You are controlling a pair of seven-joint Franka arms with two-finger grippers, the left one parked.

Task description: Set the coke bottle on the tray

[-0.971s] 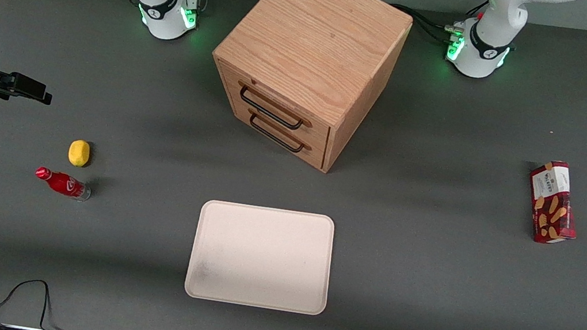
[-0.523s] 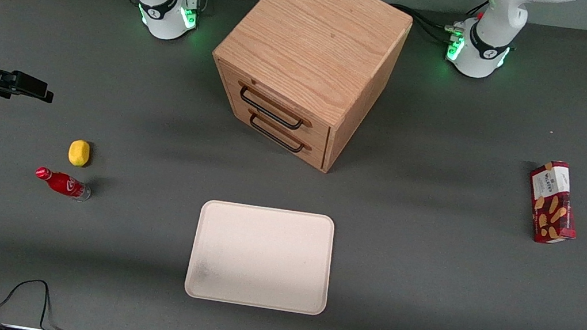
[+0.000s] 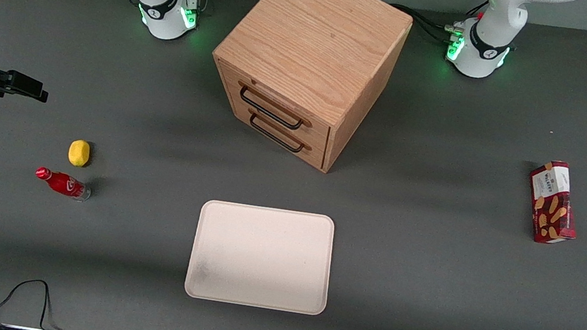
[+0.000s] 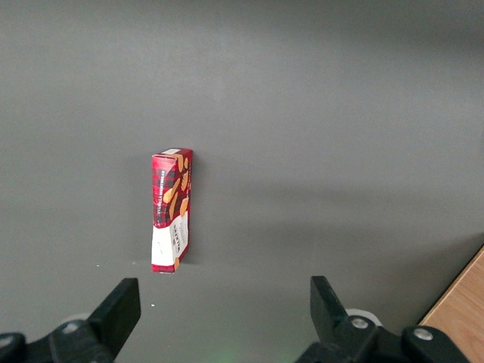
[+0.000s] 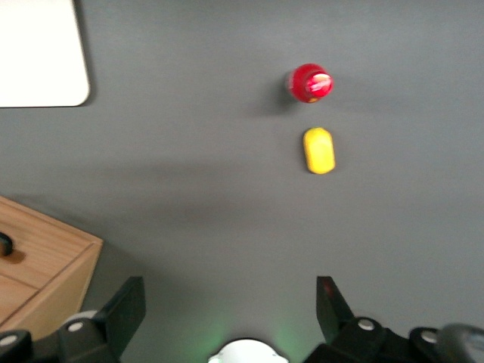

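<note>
The coke bottle [image 3: 62, 184], small and red with a red cap, lies on its side on the grey table toward the working arm's end. It also shows from above in the right wrist view [image 5: 310, 82]. The cream-beige tray [image 3: 261, 256] lies flat near the front camera at the table's middle; one rounded corner shows in the right wrist view [image 5: 38, 53]. My right gripper [image 3: 37, 90] hovers above the table, farther from the front camera than the bottle and well apart from it. In the right wrist view the gripper [image 5: 229, 302] is open and empty.
A yellow lemon [image 3: 79, 152] lies beside the bottle, a little farther from the camera, and shows in the right wrist view [image 5: 318, 150]. A wooden two-drawer cabinet [image 3: 309, 62] stands mid-table. A red biscuit box [image 3: 552, 202] lies toward the parked arm's end. A black cable [image 3: 27, 294] loops at the front edge.
My right gripper has stayed almost where it was. The bottle, lemon and tray have not moved.
</note>
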